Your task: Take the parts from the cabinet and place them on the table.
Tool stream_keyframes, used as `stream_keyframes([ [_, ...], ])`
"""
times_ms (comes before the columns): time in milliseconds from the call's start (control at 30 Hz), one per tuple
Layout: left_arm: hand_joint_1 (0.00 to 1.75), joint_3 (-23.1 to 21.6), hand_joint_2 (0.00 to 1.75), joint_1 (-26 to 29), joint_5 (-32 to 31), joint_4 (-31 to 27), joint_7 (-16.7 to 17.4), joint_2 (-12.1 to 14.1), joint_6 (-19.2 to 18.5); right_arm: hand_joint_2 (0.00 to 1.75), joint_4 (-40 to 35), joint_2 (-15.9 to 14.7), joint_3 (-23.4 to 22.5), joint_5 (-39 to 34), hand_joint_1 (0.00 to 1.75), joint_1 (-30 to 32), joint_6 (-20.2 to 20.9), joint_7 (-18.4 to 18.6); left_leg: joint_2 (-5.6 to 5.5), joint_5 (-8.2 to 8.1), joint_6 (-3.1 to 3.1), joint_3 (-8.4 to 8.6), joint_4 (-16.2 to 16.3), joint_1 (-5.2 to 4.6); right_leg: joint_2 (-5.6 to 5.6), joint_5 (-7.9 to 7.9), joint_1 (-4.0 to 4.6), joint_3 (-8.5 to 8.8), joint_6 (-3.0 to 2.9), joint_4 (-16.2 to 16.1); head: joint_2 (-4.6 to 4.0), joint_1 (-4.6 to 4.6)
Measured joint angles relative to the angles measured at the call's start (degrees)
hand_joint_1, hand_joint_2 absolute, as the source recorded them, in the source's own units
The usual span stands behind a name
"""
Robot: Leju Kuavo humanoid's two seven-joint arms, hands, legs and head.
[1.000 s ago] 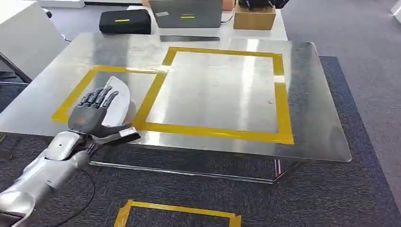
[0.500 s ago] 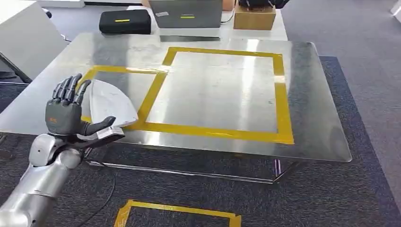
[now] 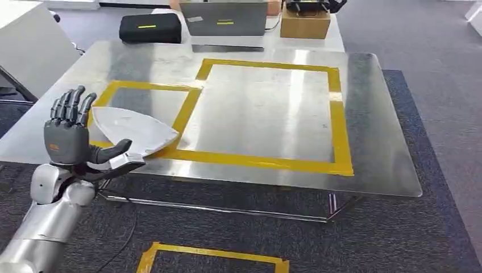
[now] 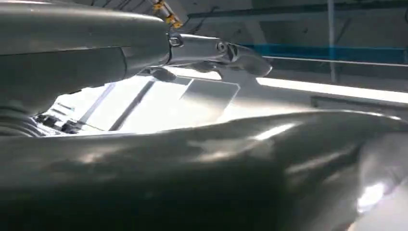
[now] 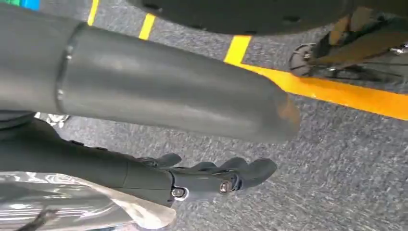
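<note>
Over desk [image 3: 364, 148] near edge, our left hand [image 3: 71, 136] is open and empty, fingers raised; white part lies beyond hand over yellow-taped square. Thin grip: we risk slip, edge strike.

This looks like a robotics test lab set up in an office space: grey carpet [image 3: 432, 114] underfoot, with yellow tape [image 3: 211, 252] marking out a square on it. A shiny metal bench [image 3: 375, 153] carries more taped rectangles, and behind it sit a black case [image 3: 150, 27], a laptop [image 3: 223, 16] and a cardboard box [image 3: 306, 23].
</note>
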Motion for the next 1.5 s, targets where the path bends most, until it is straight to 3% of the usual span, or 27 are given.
stream_keyframes([
  [33,0.00,0.00,0.00,0.30,0.00,0.00,0.02,-0.15,0.00,0.00,0.09,0.00,-0.04,0.00,0.00,0.08,-0.04,0.02,0.17,-0.13,-0.10,0.00,0.08,0.02,-0.11,-0.69,-0.22,-1.96,0.40,3.17,0.00,-0.13],
  [67,0.00,-0.02,0.00,0.53,-0.02,0.02,0.11,-0.24,0.00,0.00,0.11,0.00,-0.07,0.00,0.00,0.16,-0.04,0.09,0.26,-0.35,-0.36,0.01,0.25,0.16,-0.19,0.19,-0.45,-2.35,0.76,3.23,-0.02,0.00],
  [100,0.00,-0.02,0.00,0.67,-0.04,0.02,0.13,-0.33,0.00,0.00,0.17,0.00,-0.11,0.00,0.00,0.21,-0.07,0.11,0.31,-0.63,-0.72,0.02,0.58,0.37,-0.29,2.26,-0.73,-1.49,1.17,0.95,0.00,-0.04],
  [167,0.00,-0.02,0.00,0.72,-0.11,0.02,0.15,-0.46,0.00,0.00,0.42,0.00,-0.22,0.00,0.00,0.21,-0.09,0.20,0.37,-1.64,-1.70,0.03,1.87,0.99,-0.76,7.73,-1.34,3.02,1.87,-8.66,0.00,-0.02],
  [200,0.00,-0.02,0.00,0.71,-0.13,0.02,0.15,-0.46,0.00,0.00,0.44,0.07,-0.22,0.00,0.00,0.13,-0.09,0.22,0.43,-2.34,-2.36,-0.14,2.72,1.07,-0.91,7.29,-1.43,4.45,2.39,-11.29,0.00,0.22],
  [267,0.00,0.00,0.00,0.70,-0.17,0.02,0.28,-0.39,0.00,0.00,0.55,0.42,-0.30,0.00,0.00,0.14,-0.11,0.37,0.41,-2.75,-3.04,-0.72,3.76,0.63,-0.24,6.81,-1.14,4.71,0.48,-10.93,0.00,0.48],
  [367,0.00,-0.13,0.00,0.79,-0.33,0.02,0.28,-0.46,0.02,0.00,0.76,0.37,-0.37,-0.02,0.00,0.14,-0.24,0.50,0.42,-3.02,-3.55,-0.53,3.78,0.99,-0.20,6.78,-0.99,4.76,-0.67,-10.83,0.00,0.35],
  [400,0.00,-0.13,0.00,0.69,-0.31,0.02,0.28,-0.46,0.02,0.00,0.79,0.37,-0.39,-0.02,0.00,0.17,-0.24,0.50,1.16,-3.88,-3.71,-0.93,5.00,1.06,-0.20,6.75,-1.02,5.06,-1.05,-10.89,0.00,0.24],
  [500,0.00,-0.13,0.00,0.67,-0.31,0.04,0.28,-0.48,0.02,0.00,0.81,0.39,-0.46,0.00,0.00,0.18,-0.24,0.50,1.73,-9.02,-3.96,-6.84,16.96,1.03,-0.22,6.36,-0.78,5.30,-1.67,-10.88,0.00,-0.02],
  [533,0.00,-0.13,0.00,0.86,-0.31,0.04,0.28,-0.48,0.00,0.00,0.81,0.39,-0.48,0.00,0.00,0.22,-0.24,0.50,1.74,-10.09,-3.90,-9.17,21.09,1.03,-0.21,6.26,-0.65,5.36,-1.81,-10.87,0.00,-0.04],
  [567,0.00,-0.13,0.00,0.95,-0.31,0.04,0.28,-0.50,0.02,0.00,0.83,0.39,-0.50,-0.02,0.00,0.25,-0.24,0.50,1.74,-9.65,-3.76,-10.01,22.00,1.02,-0.17,6.18,-0.51,5.47,-1.91,-10.87,0.00,0.00],
  [600,0.00,-0.13,0.00,0.96,-0.31,0.04,0.28,-0.50,0.00,0.00,0.85,0.39,-0.52,0.00,0.00,0.29,-0.24,0.50,1.74,-7.74,-3.46,-9.48,20.43,0.96,-0.05,6.09,-0.39,5.68,-1.94,-10.87,0.00,0.02],
  [700,0.00,-0.13,0.00,0.74,-0.35,0.04,0.35,-0.46,0.02,0.00,0.85,0.46,-0.55,0.00,0.00,0.21,-0.22,0.50,1.58,-0.06,-1.94,-3.93,7.11,0.29,0.34,5.69,-0.30,6.35,-1.82,-10.96,0.00,-0.02],
  [800,0.00,-0.15,0.00,0.45,-0.50,0.07,0.50,-0.46,0.02,0.00,0.87,0.63,-0.57,0.00,0.00,0.14,-0.22,0.59,1.60,-1.63,-1.60,-3.14,4.83,-0.35,0.52,5.85,-0.40,5.54,-0.92,-11.04,0.00,0.00],
  [900,0.00,-0.24,0.00,0.35,-0.61,0.07,0.72,-0.57,0.02,0.00,0.92,0.63,-0.57,0.00,0.00,0.18,-0.04,0.79,1.99,-1.09,-1.30,-2.32,3.29,0.09,0.19,5.34,-0.52,5.38,0.05,-11.15,0.00,0.13],
  [933,0.00,-0.28,0.00,0.16,-0.68,0.07,0.79,-0.68,0.02,0.00,0.92,0.63,-0.57,0.00,0.00,0.09,-0.04,0.85,2.07,-1.10,-0.95,-2.12,3.12,0.09,-0.19,3.91,-0.31,4.42,0.05,-9.05,0.00,0.13],
  [1000,0.00,-0.28,0.00,0.05,-0.70,0.13,0.98,-0.65,0.00,0.00,0.94,0.63,-0.57,0.00,0.00,0.11,-0.04,0.92,2.38,-1.27,-0.63,-2.13,3.14,-0.09,-0.18,-0.02,-0.29,-0.21,0.19,0.01,0.00,0.11],
  [1033,0.00,-0.31,0.00,0.07,-0.70,0.17,1.03,-0.70,0.00,0.00,0.94,0.63,-0.57,0.00,0.00,0.19,-0.02,0.96,2.44,-1.30,-0.57,-2.13,3.17,-0.22,-0.19,-1.32,-0.27,-2.38,0.29,3.99,0.00,0.09],
  [1067,0.00,-0.33,0.00,0.08,-0.88,0.24,1.05,-0.72,0.00,0.00,0.94,0.63,-0.57,0.00,0.00,0.25,0.02,1.03,2.51,-1.35,-0.51,-2.11,3.21,-0.29,-0.19,-1.28,-0.23,-3.60,0.33,5.87,0.00,0.15],
  [1100,0.00,-0.35,0.00,0.09,-1.01,0.35,1.14,-0.70,0.00,0.00,0.94,0.63,-0.55,0.00,0.00,0.28,0.09,1.03,2.57,-1.41,-0.46,-2.01,3.26,-0.35,-0.22,0.23,-0.22,-3.37,0.29,4.85,0.00,0.09],
  [1133,0.00,-0.35,0.00,0.07,-1.05,0.37,1.22,-0.70,0.00,0.00,0.94,0.63,-0.57,0.00,0.00,0.27,0.11,1.05,2.61,-1.53,-0.49,-1.90,3.35,-0.38,-0.28,2.77,-0.19,-1.79,0.21,1.25,0.00,0.15],
  [1200,0.00,-0.35,0.00,0.04,-1.11,0.37,1.40,-0.70,0.00,0.00,0.98,0.61,-0.55,0.02,0.00,0.20,0.11,1.09,2.71,-1.97,-0.77,-1.54,3.68,-0.41,-1.11,7.95,0.01,3.48,-0.38,-9.54,0.00,0.15],
  [1233,0.00,-0.35,0.00,0.03,-1.18,0.37,1.49,-0.68,0.00,0.00,0.98,0.59,-0.57,0.04,0.00,0.05,0.11,1.14,2.78,-2.15,-1.08,-1.61,3.84,-0.76,-1.86,6.67,0.44,4.31,-0.56,-11.08,0.00,0.09],
  [1333,0.00,-0.37,0.00,0.09,-1.25,0.39,1.99,-0.52,0.00,0.00,0.98,0.59,-0.57,0.09,0.00,-0.04,0.13,1.38,3.11,-2.00,-1.78,-1.83,3.96,-0.66,-1.28,7.05,0.59,4.70,-1.14,-11.48,0.00,0.04],
  [1400,0.00,-0.44,0.00,0.09,-1.05,0.35,2.25,-0.44,0.00,0.00,0.98,0.61,-0.57,0.11,0.00,-0.04,0.11,1.46,3.17,-2.67,-2.35,-1.76,4.17,-0.54,-1.14,7.48,-0.03,5.18,-1.87,-12.12,0.00,0.09],
  [1433,0.00,-0.48,0.00,0.03,-1.03,0.35,2.29,-0.37,0.02,0.00,1.01,0.61,-0.57,0.15,0.00,-0.11,0.11,1.49,3.01,-3.95,-2.71,-2.30,5.88,-0.53,-0.97,7.52,-0.04,5.32,-2.10,-12.25,0.00,-0.20],
  [1500,0.00,-0.50,0.00,0.10,-0.92,0.35,2.51,0.00,0.00,0.00,1.01,0.63,-0.57,0.17,0.00,-0.26,0.11,1.49,2.95,-8.09,-3.32,-6.03,14.25,-0.16,-0.61,7.48,-0.07,5.37,-2.36,-12.24,0.00,-0.33],
])
